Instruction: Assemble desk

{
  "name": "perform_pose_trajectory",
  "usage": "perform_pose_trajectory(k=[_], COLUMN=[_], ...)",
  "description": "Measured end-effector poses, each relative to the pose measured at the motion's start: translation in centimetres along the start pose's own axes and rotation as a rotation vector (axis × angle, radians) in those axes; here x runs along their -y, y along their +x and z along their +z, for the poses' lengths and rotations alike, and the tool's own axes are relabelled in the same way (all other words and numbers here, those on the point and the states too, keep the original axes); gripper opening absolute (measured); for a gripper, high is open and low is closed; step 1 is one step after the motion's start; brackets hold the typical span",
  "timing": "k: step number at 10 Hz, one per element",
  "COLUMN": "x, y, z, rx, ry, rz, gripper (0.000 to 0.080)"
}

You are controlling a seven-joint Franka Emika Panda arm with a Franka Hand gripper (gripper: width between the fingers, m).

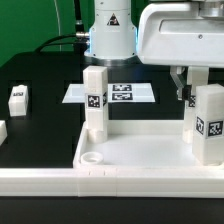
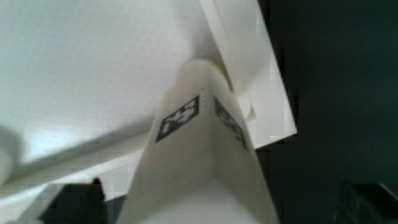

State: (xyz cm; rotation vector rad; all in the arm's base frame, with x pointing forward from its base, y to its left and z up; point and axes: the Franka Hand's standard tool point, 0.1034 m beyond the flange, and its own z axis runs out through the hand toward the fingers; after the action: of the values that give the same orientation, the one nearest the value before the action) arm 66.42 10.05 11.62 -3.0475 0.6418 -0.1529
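Step in hand, as judged: leg fitting. The gripper (image 1: 190, 92) stands with its jaws fully spread and holds nothing; it hangs just above and slightly behind the leg (image 1: 209, 122) on the exterior view's right. In the wrist view this leg (image 2: 199, 160) runs away from the camera, between the two fingertips (image 2: 71, 200), which appear clear of it.

The desk top (image 1: 150, 150), a white rimmed tray, lies directly below the gripper. A second leg (image 1: 95, 100) stands upright well off to the exterior view's left of the gripper. A round socket (image 1: 92, 157) at the near corner is empty. A loose leg (image 1: 18, 98) lies on the black table (image 1: 40, 120), farthest from the gripper.

Next move, as judged: either regrip the near leg or withdraw to fetch the loose leg.
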Motion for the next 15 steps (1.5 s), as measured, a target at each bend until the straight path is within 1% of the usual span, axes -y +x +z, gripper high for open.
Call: perform_pose_trajectory(k=[3, 5, 7, 8, 9, 12, 13, 15], x=[-0.14, -0.29, -0.33, -0.33, -0.35, -0.34, -0.37, -0.69], y=[0.21, 0.29, 0.27, 0.27, 0.28, 0.26, 0.27, 0.45], z=[-0.19, -0.16, -0.09, -0.08, -0.06, -0.04, -0.02, 0.04], rx=[-0.004, -0.003, -0.002, -0.002, -0.002, -0.002, -0.001, 0.005], ry=[-0.001, -0.002, -0.003, -0.003, -0.003, -0.001, -0.001, 0.01], rz=[-0.264, -0.342, -0.334, -0.334, -0.323, -0.257, -0.153, 0.044], gripper=[0.0649, 0.0649, 0.0378, 0.0378, 0.0288, 0.0288, 0.0288, 0.0288])
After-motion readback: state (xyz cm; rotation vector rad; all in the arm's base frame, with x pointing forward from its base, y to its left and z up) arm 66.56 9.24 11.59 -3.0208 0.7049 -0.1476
